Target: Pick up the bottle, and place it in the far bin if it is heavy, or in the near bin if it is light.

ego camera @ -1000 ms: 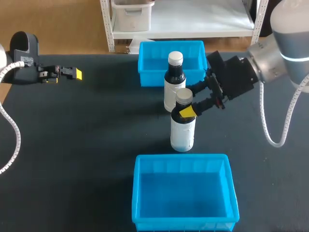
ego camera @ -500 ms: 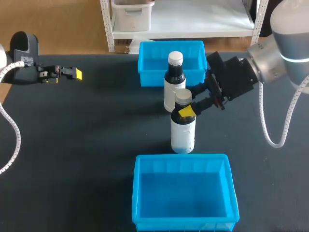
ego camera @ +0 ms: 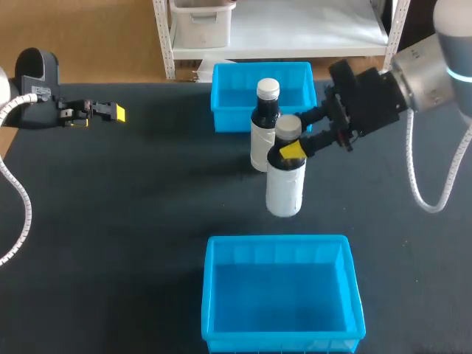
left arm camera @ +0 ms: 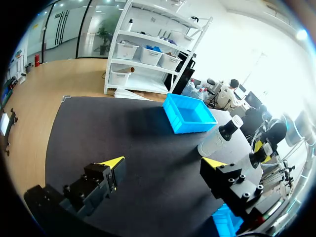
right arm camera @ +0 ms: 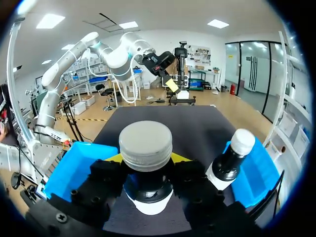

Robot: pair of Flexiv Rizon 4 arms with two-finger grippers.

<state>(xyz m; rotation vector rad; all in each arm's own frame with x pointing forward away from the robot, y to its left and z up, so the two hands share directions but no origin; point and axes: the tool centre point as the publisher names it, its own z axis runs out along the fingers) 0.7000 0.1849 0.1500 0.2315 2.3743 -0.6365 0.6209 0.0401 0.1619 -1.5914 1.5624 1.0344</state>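
1. Right claw (ego camera: 289, 144): clamped on the neck of item 2, one yellow-tipped finger on each side just below the cap; its arm comes in from the right.
2. Bottle, grey screw cap (ego camera: 285, 181): dark neck, white body, upright, between the two bins. Whether its base touches the tabletop (ego camera: 133, 221) cannot be told.
3. Bottle, white cap (ego camera: 263, 127): dark shoulder, white label, upright just beside item 2, on the far bin's side of it, in front of that bin's front wall.
4. Far bin (ego camera: 236, 94): blue plastic, at the tabletop's back edge.
5. Near bin (ego camera: 280, 299): blue plastic, at the front edge.
6. Left claw (left arm camera: 163, 163): fingers wide apart, gripping nothing, over the far left of the tabletop, well apart from the bottles.
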